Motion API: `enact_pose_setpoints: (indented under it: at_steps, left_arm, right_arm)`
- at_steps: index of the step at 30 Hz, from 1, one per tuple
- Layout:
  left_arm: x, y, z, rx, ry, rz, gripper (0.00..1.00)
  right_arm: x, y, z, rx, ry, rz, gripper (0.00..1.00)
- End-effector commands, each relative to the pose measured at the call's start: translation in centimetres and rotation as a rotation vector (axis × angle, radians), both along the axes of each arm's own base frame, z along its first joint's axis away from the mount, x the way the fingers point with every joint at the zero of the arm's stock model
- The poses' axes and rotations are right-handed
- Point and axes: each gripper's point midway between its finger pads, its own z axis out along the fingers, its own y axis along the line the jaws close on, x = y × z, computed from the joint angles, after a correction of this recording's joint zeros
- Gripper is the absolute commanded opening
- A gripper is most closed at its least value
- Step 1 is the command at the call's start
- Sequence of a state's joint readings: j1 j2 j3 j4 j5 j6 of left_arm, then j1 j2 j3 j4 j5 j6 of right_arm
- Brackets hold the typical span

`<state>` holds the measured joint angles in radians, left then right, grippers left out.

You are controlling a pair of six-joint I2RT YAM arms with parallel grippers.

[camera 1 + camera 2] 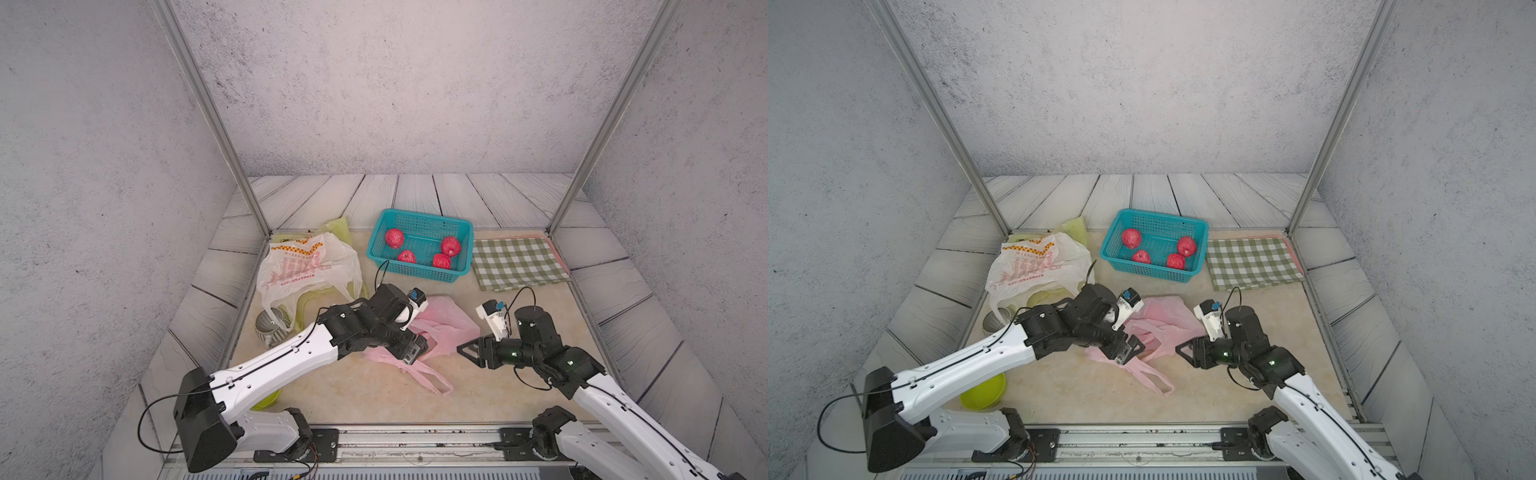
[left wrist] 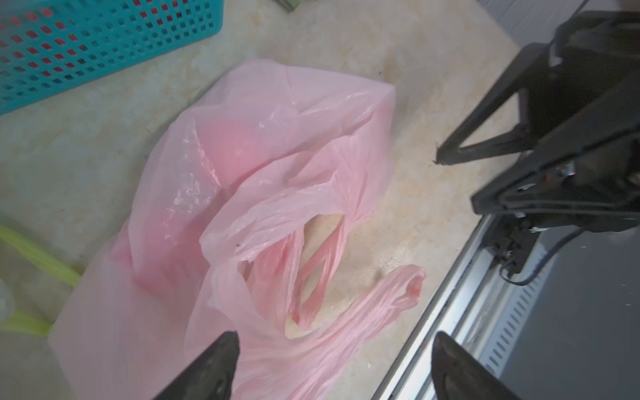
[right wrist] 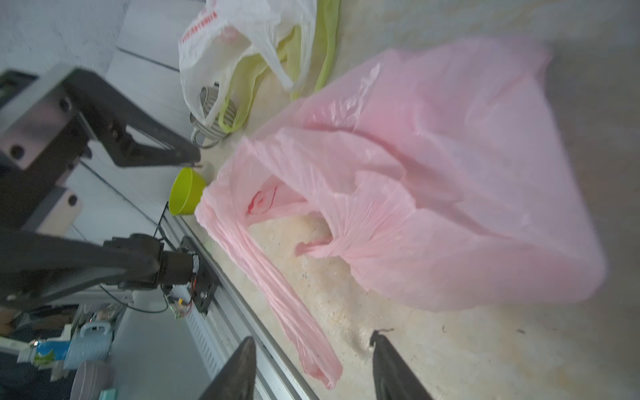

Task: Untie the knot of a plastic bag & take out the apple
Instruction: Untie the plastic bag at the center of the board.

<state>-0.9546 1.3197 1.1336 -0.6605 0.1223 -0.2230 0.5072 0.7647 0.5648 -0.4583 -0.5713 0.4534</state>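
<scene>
The pink plastic bag lies slumped in the middle of the table. Its handles are loose, and one long loop trails toward the front edge. No knot shows, and the bag's mouth gapes. A round reddish shape, the apple, shows through the film in the left wrist view. My left gripper hovers open over the bag's front edge with nothing between its fingers. My right gripper stands open just right of the bag, holding nothing.
A teal basket with several red apples stands behind the bag. A white printed bag over a yellow-green one lies back left. A metal cup, a green bowl, a checked cloth and the front metal rail also show.
</scene>
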Motion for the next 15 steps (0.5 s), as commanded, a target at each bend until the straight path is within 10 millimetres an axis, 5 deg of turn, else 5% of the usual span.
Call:
enact_pose_setpoints:
  at_steps: [1, 10, 15]
  left_arm:
    - [2.7, 1.9, -0.1, 0.165, -0.128, 0.083, 0.88]
    - [6.1, 1.4, -1.1, 0.344, -0.206, 0.094, 0.90]
    - [5.3, -0.1, -2.8, 0.346, -0.113, 0.009, 0.83]
  right_arm:
    - [-0.7, 0.7, -0.1, 0.030, 0.011, 0.016, 0.54]
    - [-0.9, 0.3, -0.3, 0.019, -0.008, 0.008, 0.54]
    - [-1.0, 0.0, -0.1, 0.014, -0.019, -0.003, 0.54]
